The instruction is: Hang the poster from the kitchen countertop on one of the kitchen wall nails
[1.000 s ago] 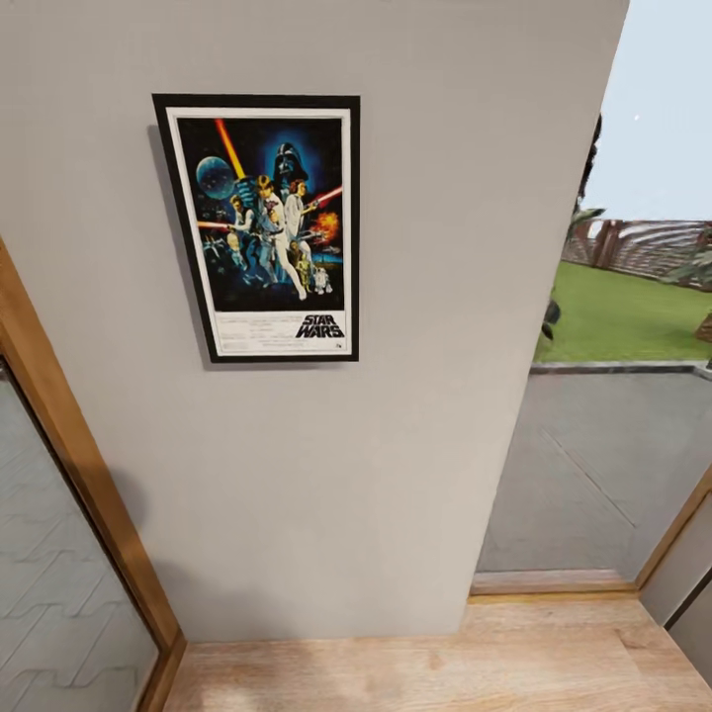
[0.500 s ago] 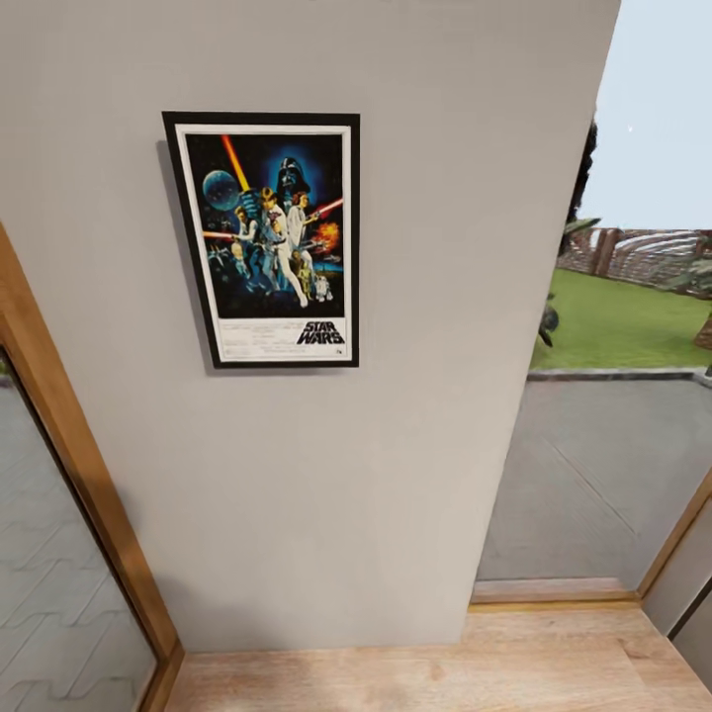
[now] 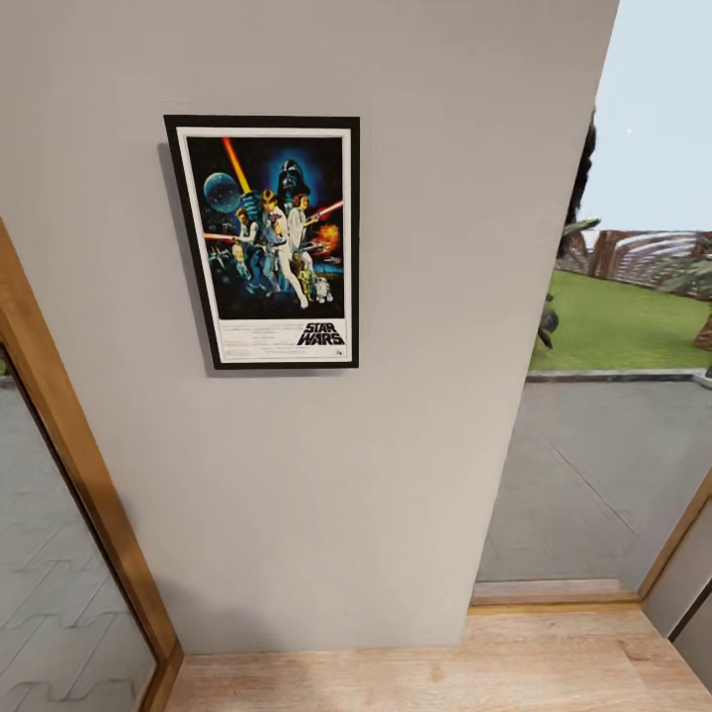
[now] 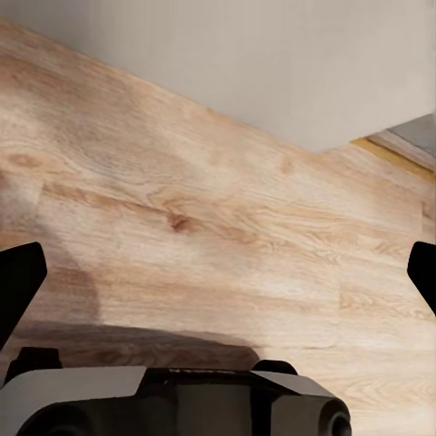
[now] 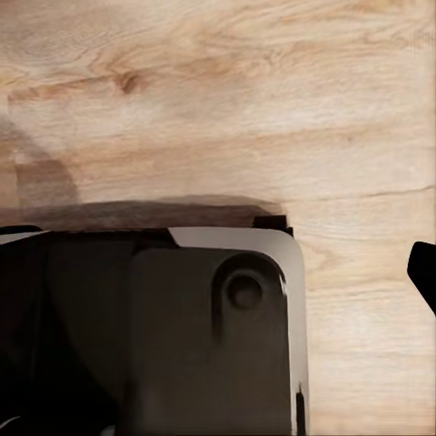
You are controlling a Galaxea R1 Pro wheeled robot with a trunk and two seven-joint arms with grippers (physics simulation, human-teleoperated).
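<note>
One framed poster [image 3: 267,242] hangs flat against a plain light grey wall panel [image 3: 396,396], at about 11 o'clock from the centre of the head view. Its long axis runs up and down, and the artwork reads upright, with the top edge toward the ceiling and the bottom edge toward the floor. A thin black frame surrounds a white border, and inside is dark blue artwork with several figures, a helmeted dark face near the top, a planet at 10 o'clock and streaks of orange light. Black letters near the lower edge, at about 5 o'clock within the poster, read "STAR WARS". Smaller lines of print sit beside that logo but are too small to read.

A wooden door frame [image 3: 74,465] slants along the wall at 8 o'clock. At 3 o'clock an opening shows a green lawn [image 3: 618,326] and a grey paved area [image 3: 593,475]. A light wood floor [image 3: 415,677] runs along the base of the wall at 6 o'clock.

The left tool [image 4: 218,272] points down at the wood floor, its two dark fingertips spread wide apart with nothing between them. The right tool [image 5: 423,272] also faces the floor; one dark fingertip shows at the edge, and I cannot tell how wide it stands. Both tools are well apart from the poster, high above the floor.
</note>
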